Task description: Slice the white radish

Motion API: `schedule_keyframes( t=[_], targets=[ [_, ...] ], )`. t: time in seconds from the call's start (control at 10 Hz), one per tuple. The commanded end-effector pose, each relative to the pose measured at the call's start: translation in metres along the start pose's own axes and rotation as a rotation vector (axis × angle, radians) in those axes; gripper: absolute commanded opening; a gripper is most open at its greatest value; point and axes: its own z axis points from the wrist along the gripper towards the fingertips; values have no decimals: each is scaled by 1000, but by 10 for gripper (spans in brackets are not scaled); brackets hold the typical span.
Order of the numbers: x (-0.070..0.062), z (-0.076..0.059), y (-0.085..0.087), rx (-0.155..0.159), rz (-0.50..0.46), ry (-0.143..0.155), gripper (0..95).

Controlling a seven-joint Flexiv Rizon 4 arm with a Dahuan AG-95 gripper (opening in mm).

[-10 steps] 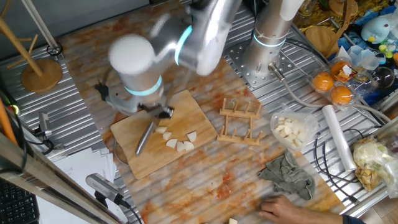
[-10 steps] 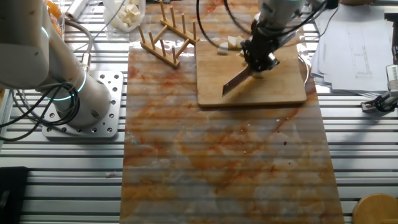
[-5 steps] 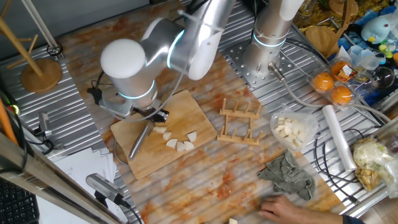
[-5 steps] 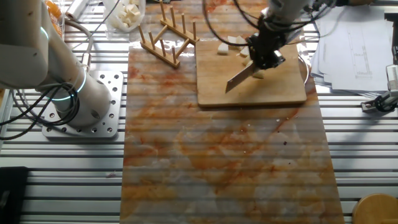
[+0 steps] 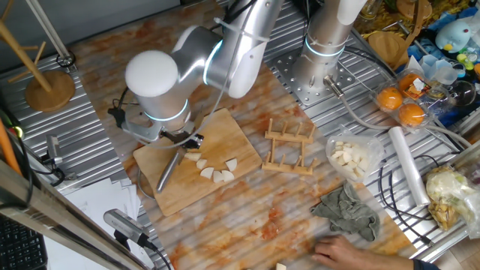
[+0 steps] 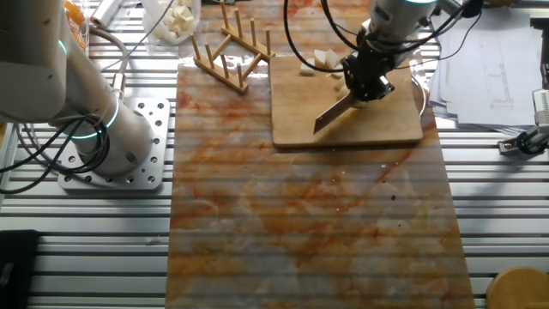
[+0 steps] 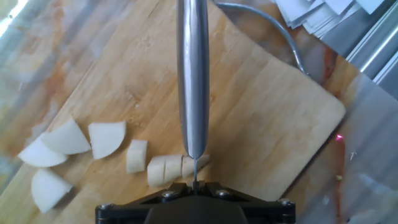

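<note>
Now gripper low over wooden cutting board, jaws pinching knife, blade edge resting on white radish, cut slices lying just beside.

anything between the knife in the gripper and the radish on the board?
Nothing visible. The knife, held in the gripper, has its edge right at the uncut end of the white radish on the cutting board; cut slices lie to one side.
</note>
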Motion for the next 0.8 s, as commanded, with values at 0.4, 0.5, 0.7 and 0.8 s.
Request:
schedule_keyframes(
  t=[0.4, 0.5, 0.7, 0.8],
  targets=[
    [19, -41, 5, -17, -10, -3, 0],
    [21, -53, 10, -17, 10, 5, 0],
    [20, -63, 15, -35, 54, 6, 0],
    [17, -64, 15, -40, 60, 1, 0]
  ],
)
